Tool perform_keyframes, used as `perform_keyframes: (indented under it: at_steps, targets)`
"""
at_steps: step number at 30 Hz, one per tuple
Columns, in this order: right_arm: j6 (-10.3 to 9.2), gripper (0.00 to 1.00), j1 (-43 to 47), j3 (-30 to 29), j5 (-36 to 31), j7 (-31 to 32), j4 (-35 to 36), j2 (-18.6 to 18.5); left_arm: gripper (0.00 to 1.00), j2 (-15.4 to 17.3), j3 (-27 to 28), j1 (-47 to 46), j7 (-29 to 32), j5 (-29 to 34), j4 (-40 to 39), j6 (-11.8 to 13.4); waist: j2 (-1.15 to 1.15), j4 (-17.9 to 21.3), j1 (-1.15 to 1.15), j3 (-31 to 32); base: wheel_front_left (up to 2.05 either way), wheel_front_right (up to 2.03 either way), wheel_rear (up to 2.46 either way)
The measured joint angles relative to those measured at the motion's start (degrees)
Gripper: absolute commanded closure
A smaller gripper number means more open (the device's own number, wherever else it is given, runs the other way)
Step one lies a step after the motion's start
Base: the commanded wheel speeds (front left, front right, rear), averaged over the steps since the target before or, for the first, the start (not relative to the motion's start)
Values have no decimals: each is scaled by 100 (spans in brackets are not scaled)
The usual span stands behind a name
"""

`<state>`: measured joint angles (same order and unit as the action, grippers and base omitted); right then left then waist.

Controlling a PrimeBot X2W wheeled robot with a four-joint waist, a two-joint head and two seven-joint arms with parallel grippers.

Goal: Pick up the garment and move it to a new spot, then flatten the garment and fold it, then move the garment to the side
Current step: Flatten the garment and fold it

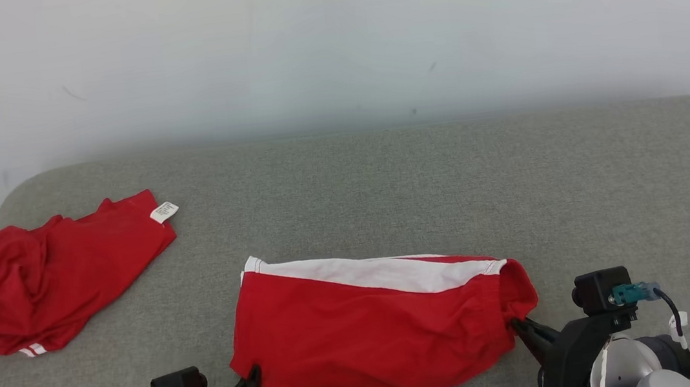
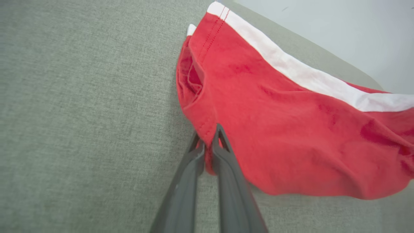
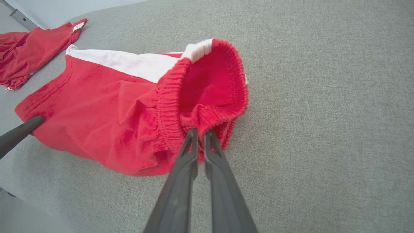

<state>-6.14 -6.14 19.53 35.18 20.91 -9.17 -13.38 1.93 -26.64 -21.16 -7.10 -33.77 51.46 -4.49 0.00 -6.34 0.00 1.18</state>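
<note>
Head view: red shorts [image 1: 374, 333] with a white side stripe lie near the front edge of the grey fabric surface [image 1: 383, 182], stretched between both grippers. The left gripper [image 1: 252, 376] is at the lower left corner and the right gripper [image 1: 519, 327] at the right end. Another red garment [image 1: 49, 279] lies crumpled far left, well apart. Left wrist view: jaws pinched closed on the hem corner, cloth caught between the fingers. Right wrist view: jaws clamped on the gathered elastic waistband, whose opening gapes; cloth lightly wrinkled.
</note>
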Motion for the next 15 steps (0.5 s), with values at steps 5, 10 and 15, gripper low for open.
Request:
perform_keyframes:
  at_steps: [5, 10, 15]
  targets:
    - [-49, 100, 91, -110, -7, 138, 177, -74, 100, 10, -9, 291, 2, -1, -426, 78, 0, -64, 0, -1, 0, 0, 0]
    - [-68, 100, 147, -205, -42, 244, 283, -103, 100, 15, -64, 653, 68, 0, -913, 155, 0, -89, 0, -13, 0, 0, 0]
    - [-93, 100, 247, -294, -114, 322, 354, -113, 100, 30, -137, 912, 174, 1, -1337, 250, 0, -97, 1, -45, 0, 0, 0]
